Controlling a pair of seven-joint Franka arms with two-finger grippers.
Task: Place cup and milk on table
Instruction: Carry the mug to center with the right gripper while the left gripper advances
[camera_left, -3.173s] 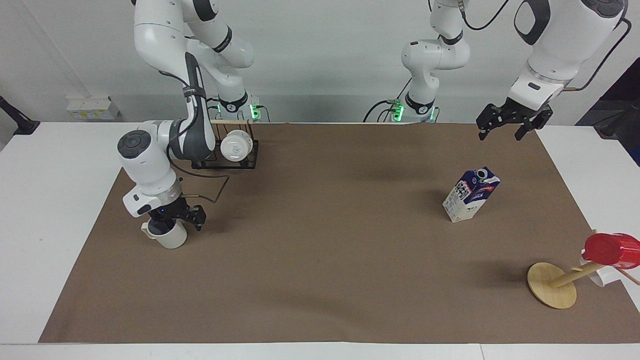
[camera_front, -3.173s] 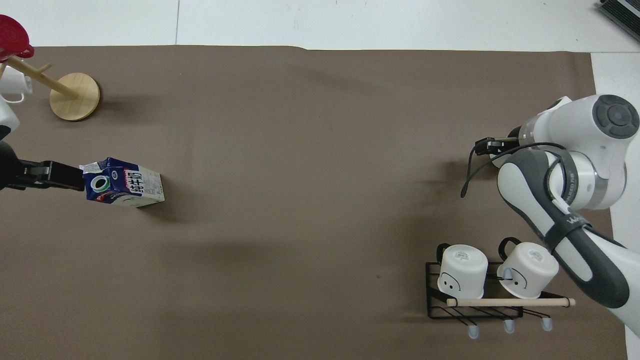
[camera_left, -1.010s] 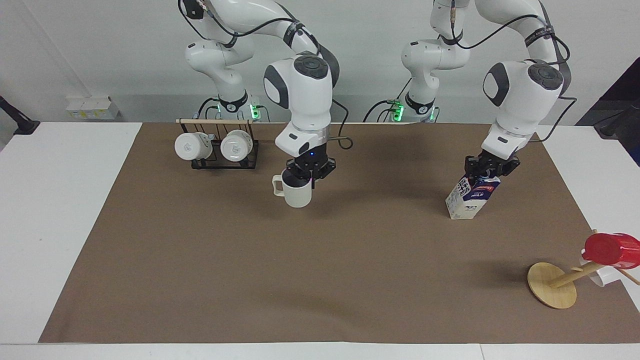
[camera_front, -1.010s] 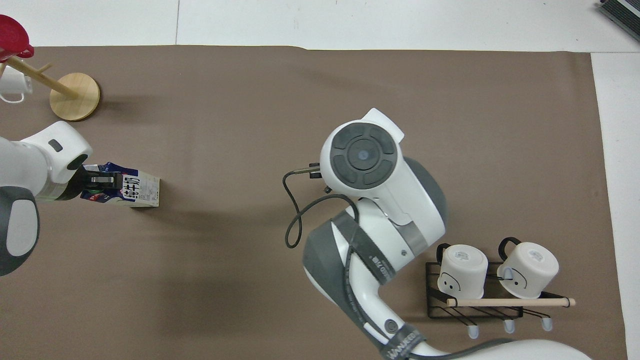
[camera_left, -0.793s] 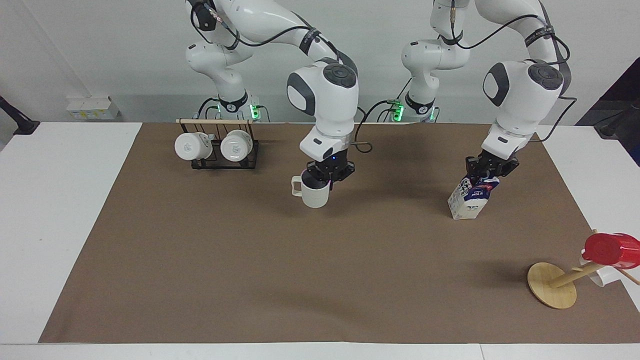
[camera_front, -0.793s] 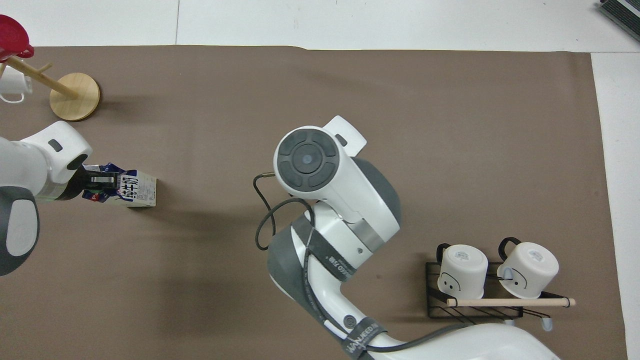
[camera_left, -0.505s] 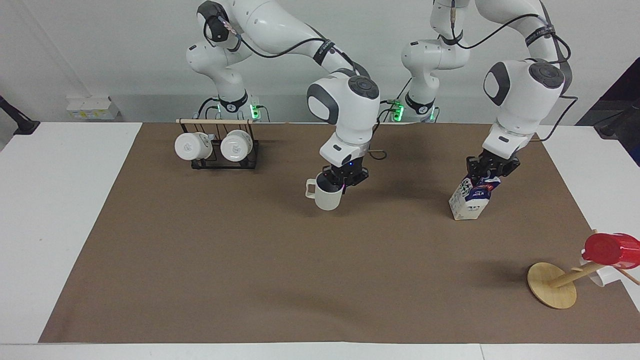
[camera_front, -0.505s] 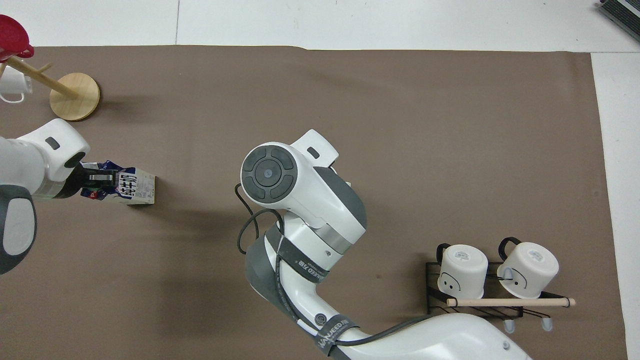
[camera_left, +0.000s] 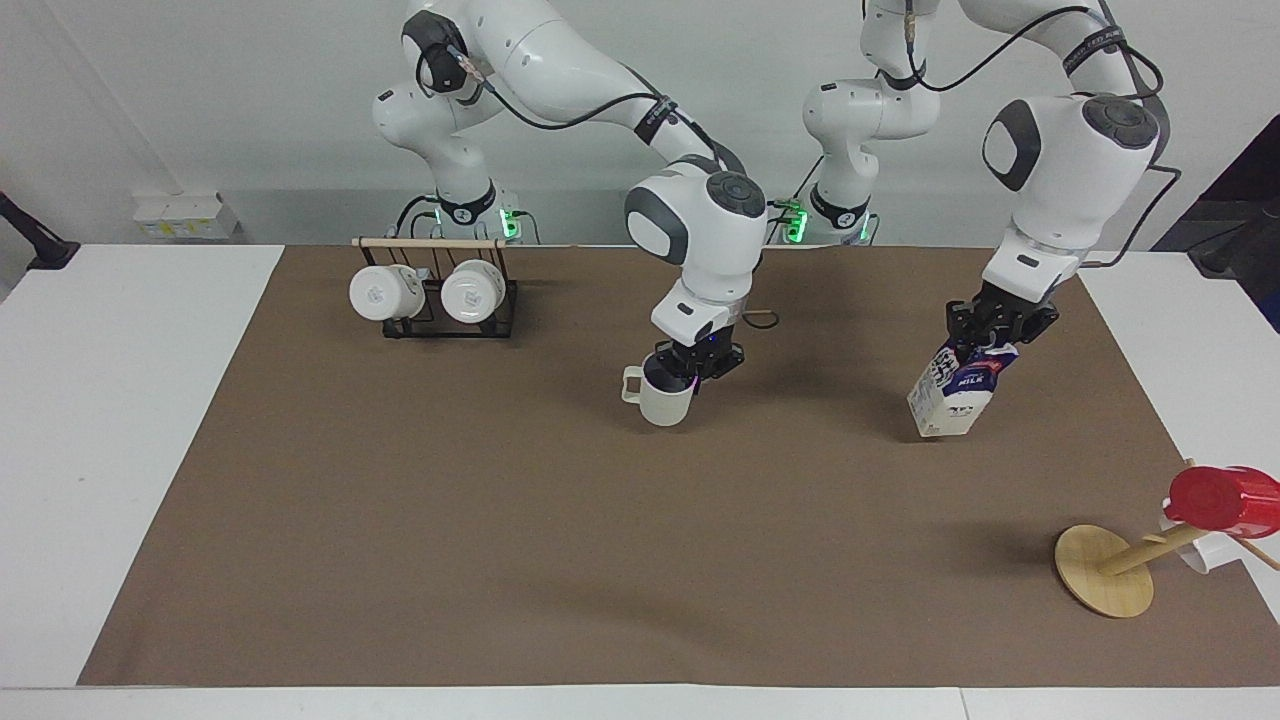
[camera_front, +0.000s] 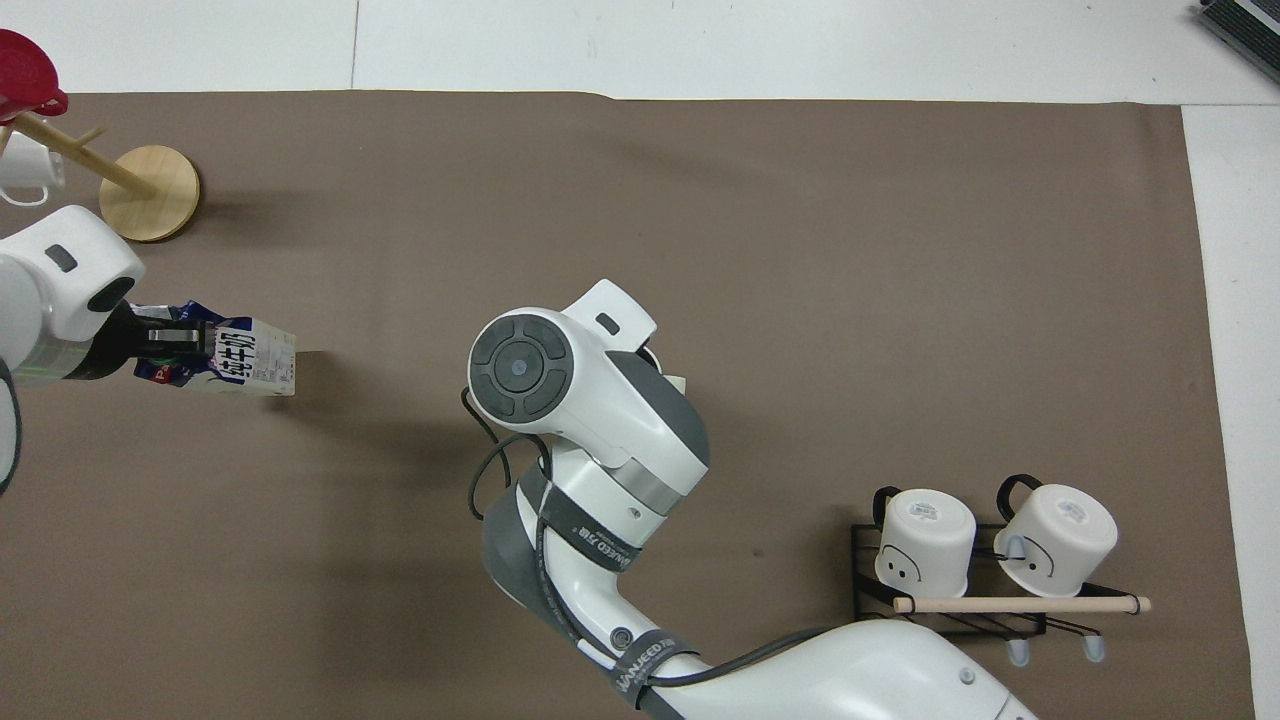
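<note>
Over the middle of the brown mat (camera_left: 560, 520), the right gripper (camera_left: 693, 368) pinches the rim of the cup (camera_left: 665, 400), which stays upright with its handle turned toward the right arm's end of the table (camera_left: 110, 420). It is not clear if the bottom of the cup touches the mat or is just above it. In the overhead view the wrist of this arm covers almost all of the cup.

Toward the left arm's end, the left gripper (camera_left: 992, 335) is pressed on the folded top of the milk (camera_left: 958, 392) and holds it about upright, a little above the mat.

A black wire rack (camera_left: 440, 315) with two white mugs (camera_left: 428, 292) stands near the robots. A wooden stand (camera_left: 1108, 570) carries a red cup (camera_left: 1222, 500) at the mat's corner, farther from the robots than the milk.
</note>
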